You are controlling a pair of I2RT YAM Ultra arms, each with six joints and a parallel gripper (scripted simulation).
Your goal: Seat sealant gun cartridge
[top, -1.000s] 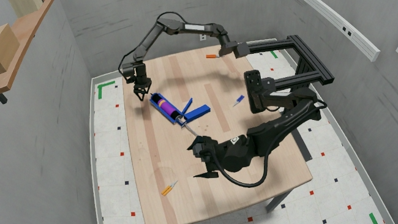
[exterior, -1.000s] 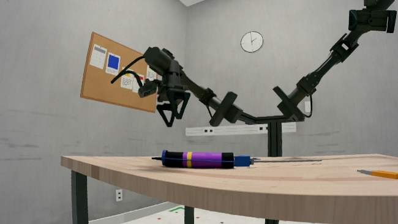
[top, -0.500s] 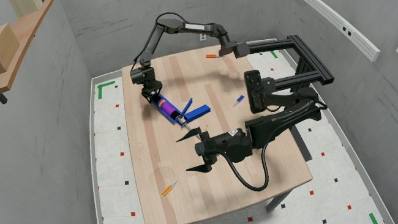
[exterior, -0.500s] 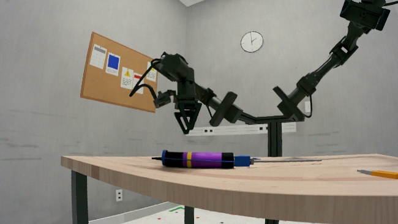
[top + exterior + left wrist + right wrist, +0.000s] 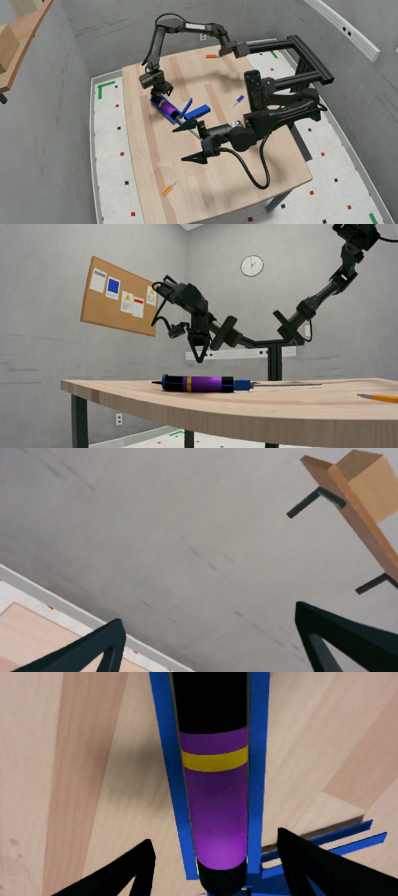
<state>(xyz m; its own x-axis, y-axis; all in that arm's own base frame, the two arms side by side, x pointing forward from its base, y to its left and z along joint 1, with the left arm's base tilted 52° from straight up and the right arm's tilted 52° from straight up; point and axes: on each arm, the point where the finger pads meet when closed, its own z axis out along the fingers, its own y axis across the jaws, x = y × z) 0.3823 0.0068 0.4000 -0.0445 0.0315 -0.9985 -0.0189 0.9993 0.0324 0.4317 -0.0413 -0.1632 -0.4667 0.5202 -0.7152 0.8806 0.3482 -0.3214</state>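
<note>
Well, at far left in the top view, the right pincer hangs above the gun, set fairly wide with nothing in it. Beneath lies the purple cartridge, between the blue rails of the sealant gun on the worktop; I can't tell how deep its front end sits. The plunger rod trails behind. Next comes the left pincer, spread wide and empty, then a small blue-handled tool farther right.
</note>
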